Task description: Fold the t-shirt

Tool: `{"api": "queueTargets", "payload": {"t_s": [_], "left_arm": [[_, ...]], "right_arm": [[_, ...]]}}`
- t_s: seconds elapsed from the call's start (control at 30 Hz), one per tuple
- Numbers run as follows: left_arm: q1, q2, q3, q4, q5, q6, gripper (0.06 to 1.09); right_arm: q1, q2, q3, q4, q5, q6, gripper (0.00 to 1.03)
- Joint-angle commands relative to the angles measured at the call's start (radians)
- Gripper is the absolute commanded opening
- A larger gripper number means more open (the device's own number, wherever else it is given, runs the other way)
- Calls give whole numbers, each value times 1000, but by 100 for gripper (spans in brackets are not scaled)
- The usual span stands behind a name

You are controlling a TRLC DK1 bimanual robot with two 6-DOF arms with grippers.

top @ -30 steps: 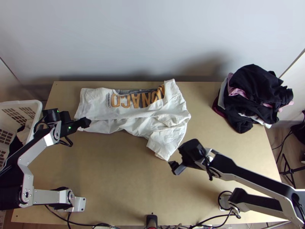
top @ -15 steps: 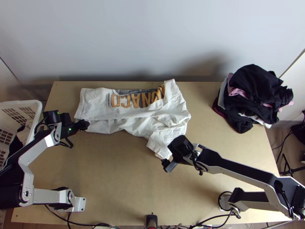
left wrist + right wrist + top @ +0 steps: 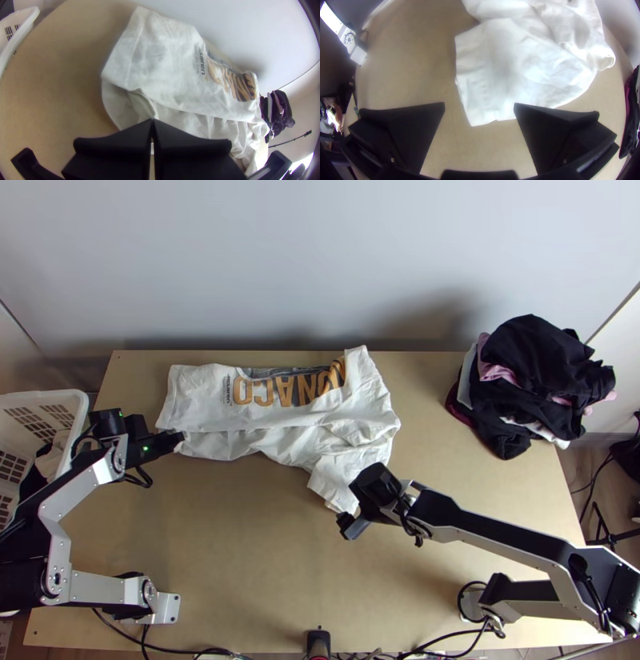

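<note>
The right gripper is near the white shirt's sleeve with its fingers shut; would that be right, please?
Not quite: the right wrist view shows the right gripper with its fingers open, wide apart. It is indeed near the white shirt's sleeve.

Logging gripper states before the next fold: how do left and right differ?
Left gripper has its fingers together, apparently pinching the t-shirt; right gripper has them wide apart, holding nothing.
Left gripper is at one end of the shirt's lower layer; right gripper is by the sleeve at the other end.
Both: flat black fingers, on the shirt's near side.
</note>
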Motion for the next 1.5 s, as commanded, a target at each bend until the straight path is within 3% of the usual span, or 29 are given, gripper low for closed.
{"api": "queueTargets", "payload": {"t_s": [0.0,0.2,0.47,0.67,0.8,0.87,0.97,1.0,1.27,1.47], "left_arm": [[33,-12,10,-9,15,13,10],[42,-20,26,-23,18,11,10],[50,-38,27,-43,18,23,10],[53,-29,21,-43,18,25,10],[58,-40,18,-43,18,25,10],[64,-41,17,-46,18,29,10],[75,-52,18,-48,18,37,10],[76,-55,18,-49,18,39,10],[84,-87,23,-86,18,40,10],[99,-216,24,-137,63,3,9]], "right_arm": [[14,14,-13,10,13,8,96],[15,60,13,13,35,-18,96],[109,13,20,-31,38,-12,97],[92,103,17,-4,129,-41,95],[68,122,16,22,178,-87,75],[51,122,19,44,178,-97,52],[45,108,23,76,178,-136,7],[45,106,30,78,179,-142,3],[23,-16,36,78,199,-151,3],[-58,-107,148,-13,207,-162,3]]}}
